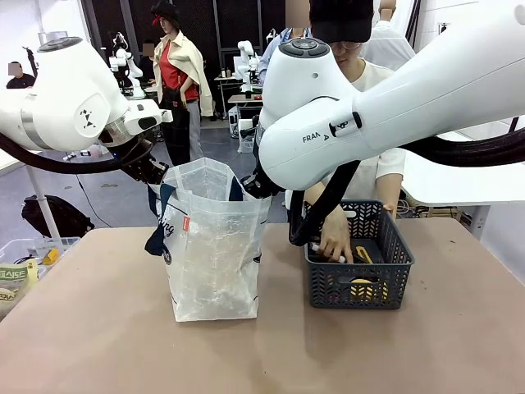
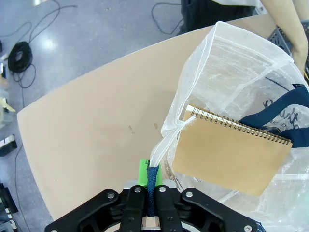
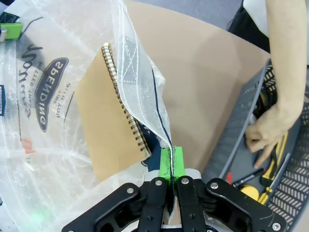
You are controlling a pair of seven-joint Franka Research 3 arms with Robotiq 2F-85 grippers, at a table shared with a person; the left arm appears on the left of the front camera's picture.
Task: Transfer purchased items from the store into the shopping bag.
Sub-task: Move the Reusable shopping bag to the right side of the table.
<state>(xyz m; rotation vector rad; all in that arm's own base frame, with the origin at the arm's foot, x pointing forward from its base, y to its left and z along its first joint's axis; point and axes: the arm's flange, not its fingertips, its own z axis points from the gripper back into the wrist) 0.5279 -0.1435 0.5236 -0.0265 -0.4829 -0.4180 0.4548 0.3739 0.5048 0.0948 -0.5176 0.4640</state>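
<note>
Left claw [image 2: 150,176], right claw [image 3: 171,162] clamp the shopping bag [image 1: 215,254] — hand [image 1: 335,236] in basket [image 1: 400,246], perhaps grasping.

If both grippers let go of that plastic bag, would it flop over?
Likely floppy: the shopping bag is thin crinkly film, held up at its top by the left gripper and right gripper. Probably light; the notebook inside could tip it.
</note>
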